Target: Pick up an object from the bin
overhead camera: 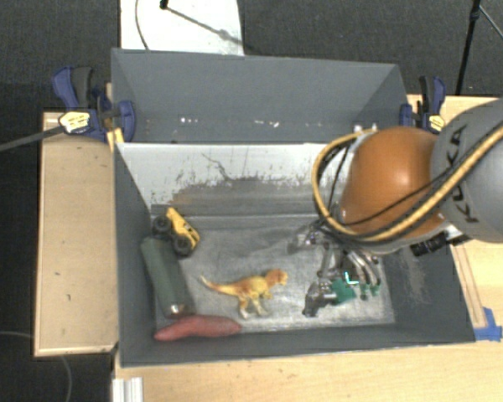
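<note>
Dark grey, carpet-like floor (33, 40) spreads all round, dull and evenly lit. A grey cable (25, 139) trails in across it from the left. On the far side lies a white sheet (210, 7) with a thin black lead (137, 15) looping over it; a slim black rod (472, 32) slants across the far right corner

You have five loose things in the bin (260, 99), one of each kind. On the left, count one yellow toy truck (179, 230) at the far end and one dark green cylinder (163, 276) beside it. Along the near wall lies one reddish elongated piece (197, 328). In the middle stands one orange toy dinosaur (247, 287). On the right is one small green thing (352, 291).
</note>
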Motion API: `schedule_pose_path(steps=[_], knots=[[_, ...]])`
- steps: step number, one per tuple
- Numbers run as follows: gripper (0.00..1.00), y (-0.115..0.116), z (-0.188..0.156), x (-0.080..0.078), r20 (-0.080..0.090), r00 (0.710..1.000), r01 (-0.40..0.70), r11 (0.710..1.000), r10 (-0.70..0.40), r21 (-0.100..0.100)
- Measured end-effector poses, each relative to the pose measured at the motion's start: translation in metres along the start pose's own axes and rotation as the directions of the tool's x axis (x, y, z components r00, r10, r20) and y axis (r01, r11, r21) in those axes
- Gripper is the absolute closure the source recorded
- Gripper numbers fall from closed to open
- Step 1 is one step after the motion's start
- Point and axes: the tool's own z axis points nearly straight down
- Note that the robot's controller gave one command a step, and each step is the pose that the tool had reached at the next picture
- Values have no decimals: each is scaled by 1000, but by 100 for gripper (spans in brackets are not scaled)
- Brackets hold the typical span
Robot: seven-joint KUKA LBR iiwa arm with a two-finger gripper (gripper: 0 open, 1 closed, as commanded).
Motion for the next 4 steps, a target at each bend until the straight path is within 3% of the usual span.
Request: schedule_pose_path(steps=[1,2,3,4], knots=[[0,0,-3,-2,6,1000,-2,1000,2,0],[100,72,102,-27,2,987,159,987,-159,2],[100,72,102,-27,2,988,158,988,-158,2],[100,71,-2,-38,4,987,159,987,-159,1]])
